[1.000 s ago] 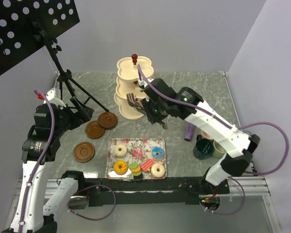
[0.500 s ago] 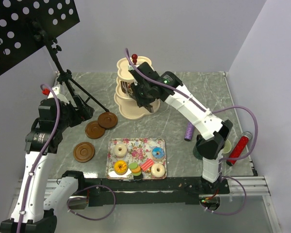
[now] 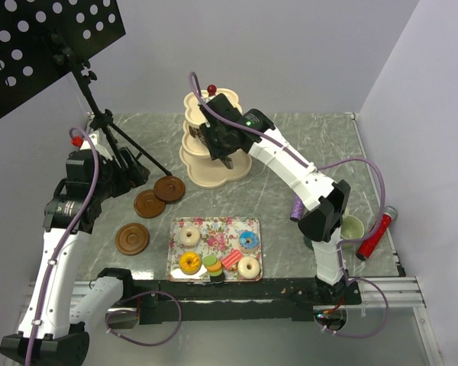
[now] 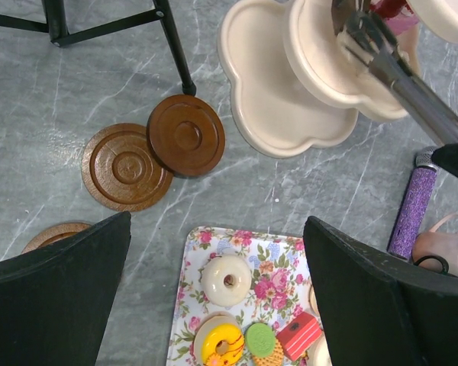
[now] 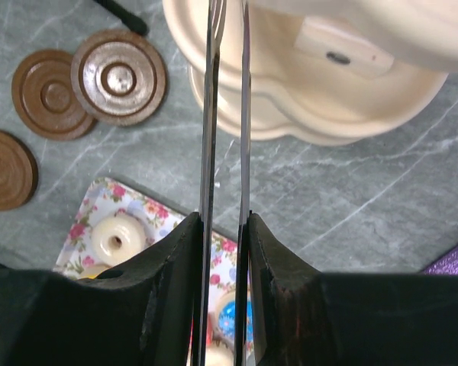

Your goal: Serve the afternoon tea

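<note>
Top camera looks steeply down over the whole tabletop from its near edge; both wrist cameras face down, closer in, sharing floral tray, saucers and stand

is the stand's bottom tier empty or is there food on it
Empty as far as shown: the visible part of the bottom tier is bare cream; the rest is hidden under the upper tiers.

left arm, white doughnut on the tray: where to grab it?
Probably from straight above: the white doughnut lies flat, hole up, in the tray's far-left corner. Pinch across the ring's left and right outer sides, which stand free; the yellow doughnut sits close on its near side.
</note>
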### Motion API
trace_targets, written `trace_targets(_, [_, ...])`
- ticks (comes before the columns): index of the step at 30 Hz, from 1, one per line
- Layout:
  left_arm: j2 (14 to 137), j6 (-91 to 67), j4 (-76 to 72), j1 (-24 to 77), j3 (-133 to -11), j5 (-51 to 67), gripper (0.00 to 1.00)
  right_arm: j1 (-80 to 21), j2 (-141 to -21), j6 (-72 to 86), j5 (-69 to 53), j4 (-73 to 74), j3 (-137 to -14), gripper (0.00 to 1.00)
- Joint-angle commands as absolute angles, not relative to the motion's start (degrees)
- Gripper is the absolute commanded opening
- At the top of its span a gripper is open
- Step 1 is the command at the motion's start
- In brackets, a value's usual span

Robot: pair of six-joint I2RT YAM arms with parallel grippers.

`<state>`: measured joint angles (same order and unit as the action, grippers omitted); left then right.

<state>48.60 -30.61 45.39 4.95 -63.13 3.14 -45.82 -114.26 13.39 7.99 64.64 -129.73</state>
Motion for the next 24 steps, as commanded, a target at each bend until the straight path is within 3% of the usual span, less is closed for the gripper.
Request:
trace_targets(1, [49.1,-29.4,43.7,5.0,-65.6,3.3,1.00,-45.6,-114.4,12.7,11.9,58.0,-129.7,0.29])
trace_targets(16, [50.2,-29.1,43.7,5.0,-65.8,2.4,1.00,-45.4,-119.0,11.8,16.3,58.2,-132.9,0.32])
trace_targets(24, [50.4,-29.4,43.2,5.0,-65.6,2.5,1.00,-45.4,-117.4,11.8,17.0,57.1,-130.7,0.49])
